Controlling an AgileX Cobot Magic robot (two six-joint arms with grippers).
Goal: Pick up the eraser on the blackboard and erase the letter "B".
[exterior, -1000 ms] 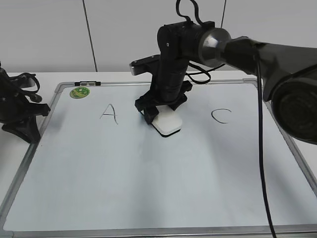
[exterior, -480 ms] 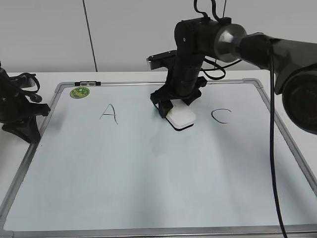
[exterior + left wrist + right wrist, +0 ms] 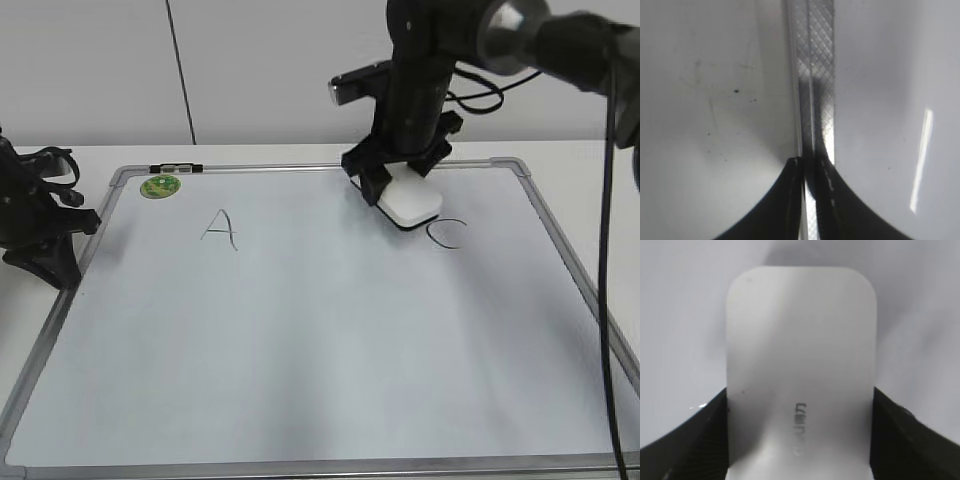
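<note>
My right gripper (image 3: 398, 195) is shut on the white eraser (image 3: 413, 201), its jaws on the two long sides, as the right wrist view shows (image 3: 800, 370). The eraser hangs tilted over the far right-middle of the blackboard (image 3: 300, 340), just left of the black "C" (image 3: 447, 233). The black "A" (image 3: 220, 228) is at the far left. No letter "B" shows between them; that patch of board is plain white. My left gripper (image 3: 807, 165) is shut and empty at the board's left frame (image 3: 815, 75); it also shows in the exterior view (image 3: 45, 225).
A small round green magnet (image 3: 160, 186) sits at the board's far left corner, with a small marker (image 3: 177, 168) on the frame beside it. The board lies on a white table (image 3: 260, 155) before a white wall.
My right gripper has carried the eraser to the right and farther back, from the board's middle towards the "C", and lifted it. The left arm has not moved.
</note>
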